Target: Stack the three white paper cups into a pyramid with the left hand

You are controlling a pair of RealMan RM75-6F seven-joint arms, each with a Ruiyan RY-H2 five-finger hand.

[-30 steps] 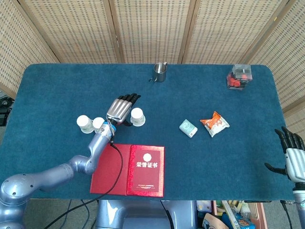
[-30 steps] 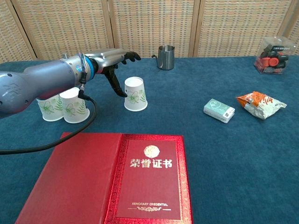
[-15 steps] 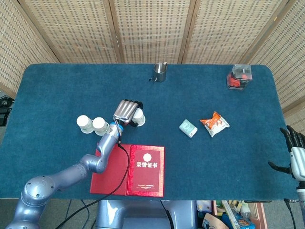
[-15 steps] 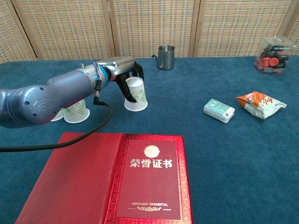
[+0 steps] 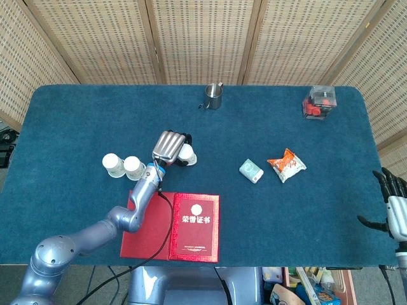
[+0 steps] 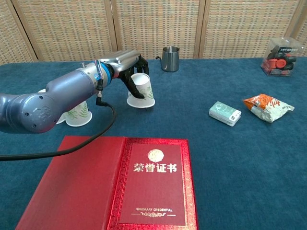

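Observation:
Two upside-down white paper cups with green leaf print stand side by side at the left, one (image 5: 112,164) (image 6: 46,111) further left than the other (image 5: 133,167) (image 6: 76,114). A third cup (image 5: 187,154) (image 6: 142,91) is tilted and raised off the blue cloth, and my left hand (image 5: 170,147) (image 6: 125,68) grips it from above and behind, fingers wrapped round its left side. My right hand (image 5: 395,206) hangs beyond the table's right front edge with fingers apart and nothing in it; the chest view does not show it.
A red certificate folder (image 5: 172,225) (image 6: 115,184) lies open at the front. A steel pitcher (image 5: 213,96) (image 6: 170,58) stands at the back, a clear box of red parts (image 5: 318,103) (image 6: 281,56) back right. A mint packet (image 5: 251,170) (image 6: 225,113) and an orange snack bag (image 5: 286,165) (image 6: 266,106) lie right of centre.
My left hand moved right onto the third cup, closed its fingers round it, then tipped and lifted it slightly. The right hand stayed almost still at the table's edge.

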